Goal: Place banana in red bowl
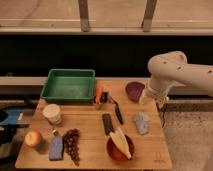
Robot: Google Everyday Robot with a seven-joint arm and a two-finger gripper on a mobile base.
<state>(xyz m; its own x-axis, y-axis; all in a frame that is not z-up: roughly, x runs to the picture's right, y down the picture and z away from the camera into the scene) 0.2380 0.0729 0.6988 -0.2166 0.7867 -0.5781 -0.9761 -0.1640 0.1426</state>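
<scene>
The claw (149,96) is hovering spread and empty beside the purple bowl (134,91). The banana (122,141) is lying in the red bowl (112,150), so placing looks finished, needing only a retreat.

A bulky white arm (175,72) is seen, built of smooth, rounded shells joined at a thick elbow. At its lower end the pale gripper (148,97) is found, spread apart, just beside the purple bowl (133,90).
</scene>
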